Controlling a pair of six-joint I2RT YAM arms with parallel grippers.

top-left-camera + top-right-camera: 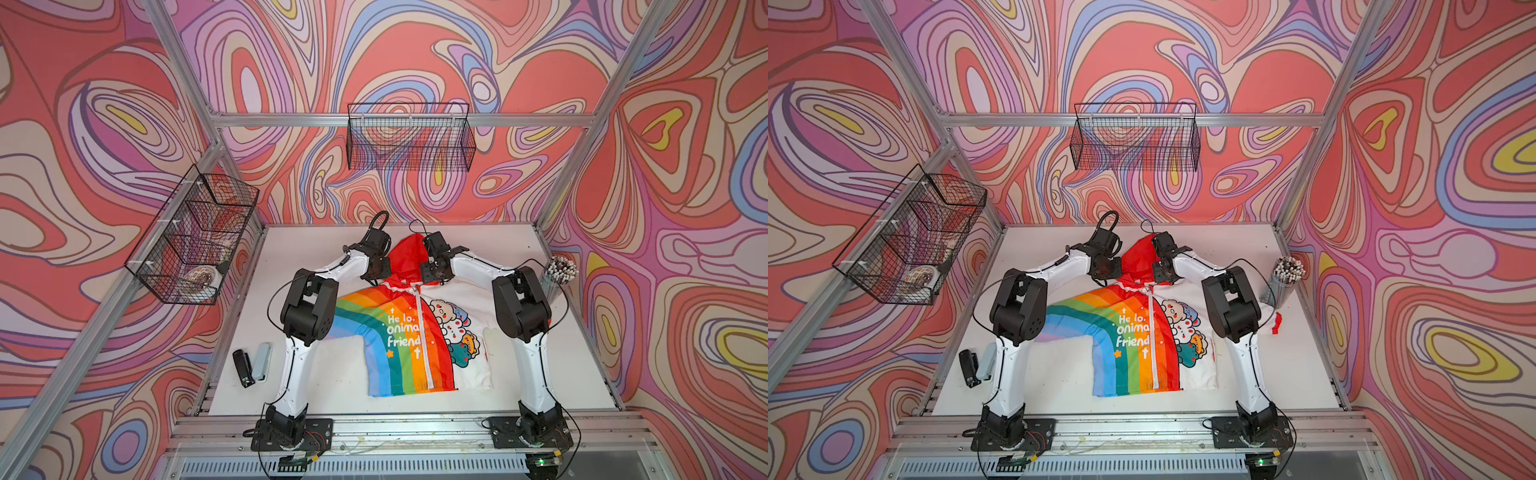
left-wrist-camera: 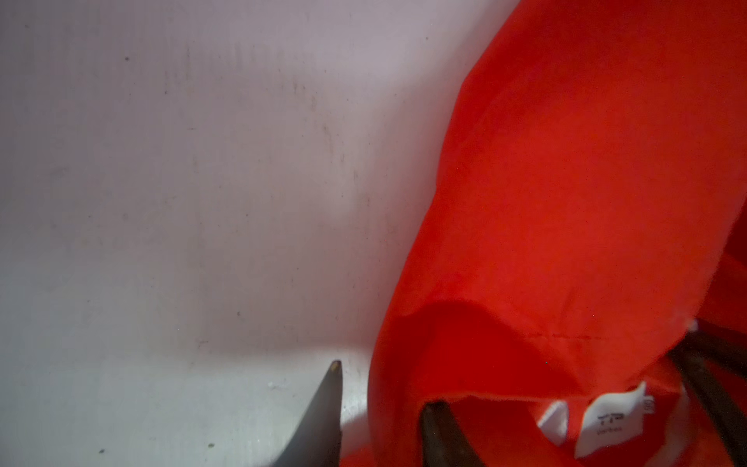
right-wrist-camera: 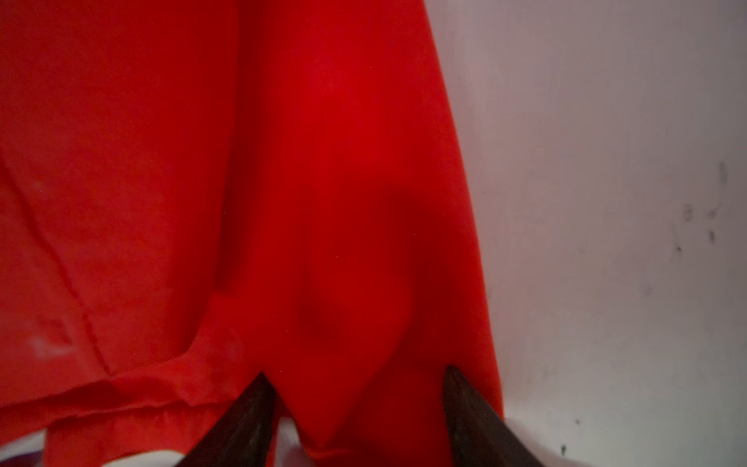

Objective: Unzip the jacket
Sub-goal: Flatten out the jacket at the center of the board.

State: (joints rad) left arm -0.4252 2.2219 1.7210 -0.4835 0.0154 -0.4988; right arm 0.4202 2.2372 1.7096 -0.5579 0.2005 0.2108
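Jacket lying flat, front up, on the white table; the white zipper is closed along the centre, and the red hood is spread at the end farthest from the arm bases.

Left gripper: jaws partly open, straddling the left edge of the jacket's hood. One finger stands over bare table just beside the cloth, clear of it. The other finger is tucked under the red edge, near the white neck labels. Nothing is pinched.

Right gripper: jaws wide apart, with a fold of the hood's right side lying loose between them.

Both arms flank the jacket, elbows raised and bent, forearms converging on the hood, wrists pointing down.

Right of the jacket, near its sleeve: a cup of pencils. Left of the jacket, well apart: a black stapler.
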